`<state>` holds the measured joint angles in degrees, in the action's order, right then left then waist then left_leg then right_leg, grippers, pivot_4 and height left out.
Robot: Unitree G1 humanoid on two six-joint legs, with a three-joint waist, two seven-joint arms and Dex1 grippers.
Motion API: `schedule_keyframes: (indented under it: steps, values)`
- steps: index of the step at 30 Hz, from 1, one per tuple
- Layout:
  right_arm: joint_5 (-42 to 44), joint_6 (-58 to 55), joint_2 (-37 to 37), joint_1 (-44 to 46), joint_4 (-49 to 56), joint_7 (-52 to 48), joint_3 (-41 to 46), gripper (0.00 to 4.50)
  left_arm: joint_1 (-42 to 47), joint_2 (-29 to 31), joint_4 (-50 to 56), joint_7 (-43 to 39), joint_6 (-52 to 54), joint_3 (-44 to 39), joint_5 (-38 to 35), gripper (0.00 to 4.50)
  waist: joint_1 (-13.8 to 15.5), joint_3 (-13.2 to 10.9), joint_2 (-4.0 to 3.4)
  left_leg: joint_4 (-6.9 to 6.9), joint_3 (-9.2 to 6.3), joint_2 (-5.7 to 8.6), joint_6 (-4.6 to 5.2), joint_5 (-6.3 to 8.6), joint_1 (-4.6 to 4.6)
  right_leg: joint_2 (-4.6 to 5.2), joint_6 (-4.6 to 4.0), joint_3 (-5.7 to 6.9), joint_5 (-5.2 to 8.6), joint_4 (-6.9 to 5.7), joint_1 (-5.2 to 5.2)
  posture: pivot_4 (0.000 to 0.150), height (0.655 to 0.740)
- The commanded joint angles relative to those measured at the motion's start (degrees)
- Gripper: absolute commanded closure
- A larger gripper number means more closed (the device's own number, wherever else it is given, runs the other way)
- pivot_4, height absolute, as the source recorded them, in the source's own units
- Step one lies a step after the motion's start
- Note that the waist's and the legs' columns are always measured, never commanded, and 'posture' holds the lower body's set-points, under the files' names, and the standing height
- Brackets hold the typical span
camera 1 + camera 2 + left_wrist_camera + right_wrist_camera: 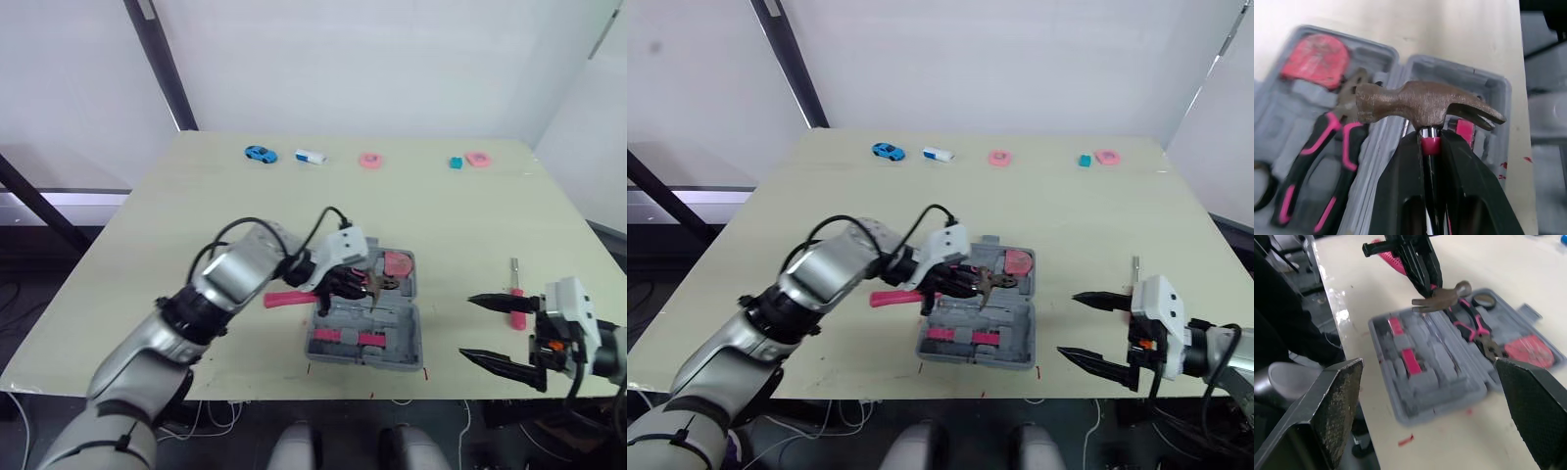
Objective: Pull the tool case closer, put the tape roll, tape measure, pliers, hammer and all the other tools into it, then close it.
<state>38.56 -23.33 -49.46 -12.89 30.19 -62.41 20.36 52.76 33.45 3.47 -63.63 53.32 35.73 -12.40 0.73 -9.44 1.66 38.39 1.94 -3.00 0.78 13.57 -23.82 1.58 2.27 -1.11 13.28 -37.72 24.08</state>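
Left claw [1430,142] clamped on hammer [1420,105] neck, just under the head, hanging over open case [1488,90]. Stiff steel, likely head-heavy; neck grip should limit swing. Right claw [467,327] open, well apart.

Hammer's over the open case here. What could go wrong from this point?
1. The left claw pinches the hammer just under its head, with the pink handle sticking out past the tool case. It may swivel or land across the rim, blocking the lid.
2. The head hangs close above the pliers already seated in the case. A rough set-down could knock them out of their slot.
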Motion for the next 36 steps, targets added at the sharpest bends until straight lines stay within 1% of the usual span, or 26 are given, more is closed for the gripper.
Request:
schedule_keyframes:
  steps: [1,8,15,23,28,36]
  values:
    - [0.27,1.16,-0.33,-1.27,1.33,-0.33,3.59,0.0,3.47,-3.82,-4.24,-0.55,-1.98,4.92,4.01,4.48,0.05,0.0,0.0,0.0,-0.02,0.02,0.0,0.0,-0.01,-0.02,-0.01,-0.02,0.0,0.0,0.0,0.15,0.74]
    - [-0.59,1.86,1.0,-4.13,2.66,0.77,4.46,0.0,5.93,-12.33,-12.81,-1.89,-6.72,10.74,8.77,4.48,0.08,-0.03,0.02,0.0,-0.05,0.02,0.0,0.0,-0.02,-0.05,-0.01,-0.06,0.01,0.0,0.01,0.15,0.74]
    - [-1.19,2.73,1.8,-6.9,3.23,1.15,5.79,0.0,7.76,-18.92,-21.03,-2.49,-11.37,12.5,13.0,4.48,0.04,-0.04,0.02,0.01,-0.06,0.08,0.0,0.0,-0.04,-0.05,-0.05,-0.14,0.03,0.0,0.01,0.15,0.74]
    - [-1.61,3.47,2.62,-9.14,3.73,1.59,7.02,0.0,8.27,-21.61,-25.47,-5.37,-13.54,13.39,17.22,4.48,-0.04,-0.04,0.02,0.01,-0.09,0.09,0.01,0.0,-0.05,-0.05,-0.05,-0.14,0.04,0.0,0.01,0.15,0.74]
    - [-1.96,3.94,2.72,-9.75,3.22,1.54,8.33,0.0,7.83,-22.37,-25.99,-6.38,-13.47,13.54,18.79,4.48,0.0,-0.04,0.02,0.01,-0.1,0.1,0.01,0.0,-0.05,-0.05,-0.05,-0.14,0.04,0.0,0.01,0.15,0.74]
    - [-2.15,4.53,2.82,-10.39,2.81,1.4,9.31,0.0,6.97,-24.61,-28.54,-5.22,-14.16,13.43,21.37,4.48,0.13,-0.02,-0.01,0.01,-0.11,0.12,0.01,0.0,-0.04,-0.04,-0.05,-0.13,0.04,0.0,0.0,0.15,0.74]
